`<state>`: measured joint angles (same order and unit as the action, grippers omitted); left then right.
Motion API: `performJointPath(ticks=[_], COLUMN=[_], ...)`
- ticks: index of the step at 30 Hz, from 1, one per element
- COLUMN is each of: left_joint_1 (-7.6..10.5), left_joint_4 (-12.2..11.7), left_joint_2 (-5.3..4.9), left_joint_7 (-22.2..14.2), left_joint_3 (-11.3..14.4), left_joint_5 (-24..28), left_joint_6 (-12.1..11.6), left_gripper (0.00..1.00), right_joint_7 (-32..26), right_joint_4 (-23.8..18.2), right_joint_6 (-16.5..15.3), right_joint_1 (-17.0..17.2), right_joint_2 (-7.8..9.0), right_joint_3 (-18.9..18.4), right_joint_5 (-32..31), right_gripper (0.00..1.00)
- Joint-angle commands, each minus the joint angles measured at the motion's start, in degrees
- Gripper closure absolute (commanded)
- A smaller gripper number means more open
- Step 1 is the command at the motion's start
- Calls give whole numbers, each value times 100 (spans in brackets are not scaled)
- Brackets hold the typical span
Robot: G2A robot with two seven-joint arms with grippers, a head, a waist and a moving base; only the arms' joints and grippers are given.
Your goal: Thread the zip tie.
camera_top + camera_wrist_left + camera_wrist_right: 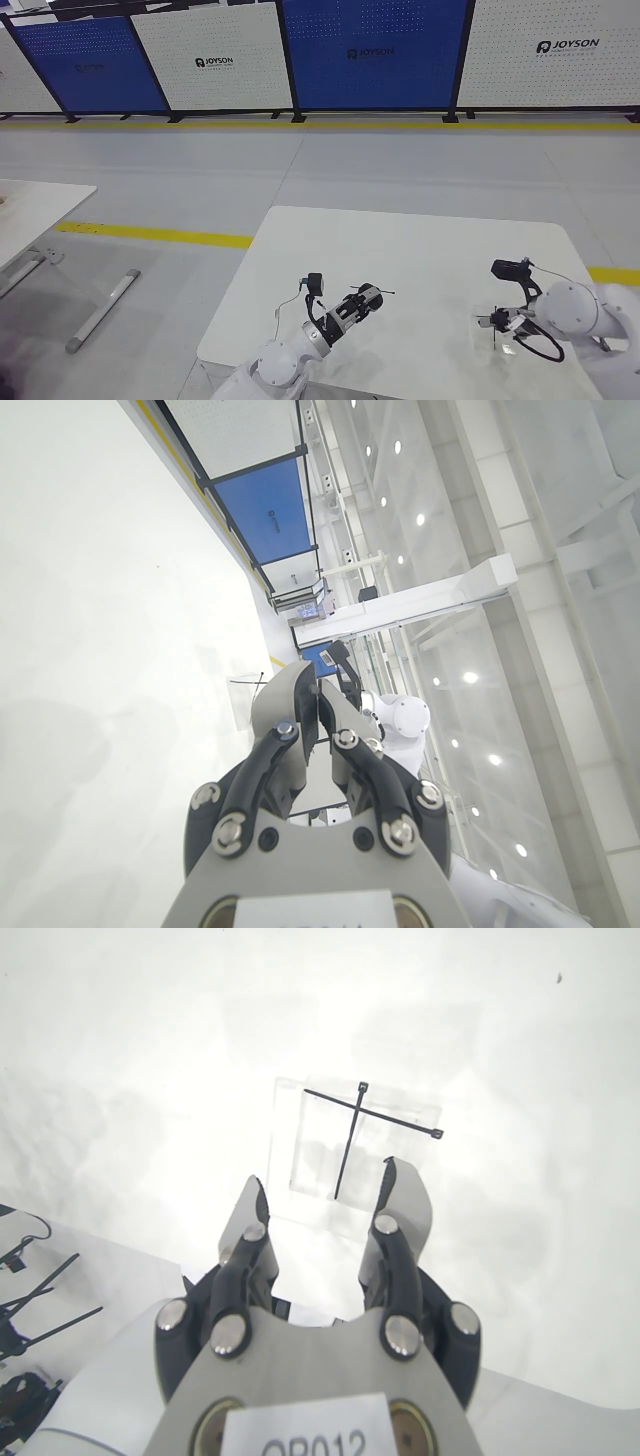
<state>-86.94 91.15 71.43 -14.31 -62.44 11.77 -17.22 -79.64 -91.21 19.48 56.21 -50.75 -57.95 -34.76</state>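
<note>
Now the left jaws, low in the middle of the top view, are clenched on a black zip tie (313, 690). At lower right the right jaws hang released over a clear block (310, 1163) on the white desk (420, 250), two more zip ties (357, 1109) crossed on it.

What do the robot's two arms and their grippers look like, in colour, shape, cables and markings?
The left arm and the right arm have smooth white rounded shells, with black cables looping beside them. The left gripper and the right gripper are alike: silver-grey metal body, curved black link bars with round silver pins, grey fingers with ribbed black pads, a white label.
</note>
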Motion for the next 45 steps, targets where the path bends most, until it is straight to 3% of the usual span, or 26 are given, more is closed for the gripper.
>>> performJointPath(ticks=[1,16,19,29,45], left_joint_1=[0,0,0,0,0], left_joint_4=[0,0,0,0,0], left_joint_2=[0,0,0,0,0], left_joint_7=[0,0,0,0,0], left_joint_3=[0,0,0,0,0], left_joint_5=[0,0,0,0,0], left_joint_6=[0,0,0,0,0], left_gripper=[100,100,100,100,100], right_joint_7=[0,0,0,0,0], right_joint_4=[87,808,900,1091,1387], right_joint_6=[0,0,0,0,0], right_joint_1=[-51,-493,-557,-766,-1207], right_joint_2=[-25,-265,-293,-293,-304], right_joint_3=[40,474,573,940,1597], right_joint_5=[-12,-209,-238,-244,-71], right_gripper=[57,67,76,73,80])
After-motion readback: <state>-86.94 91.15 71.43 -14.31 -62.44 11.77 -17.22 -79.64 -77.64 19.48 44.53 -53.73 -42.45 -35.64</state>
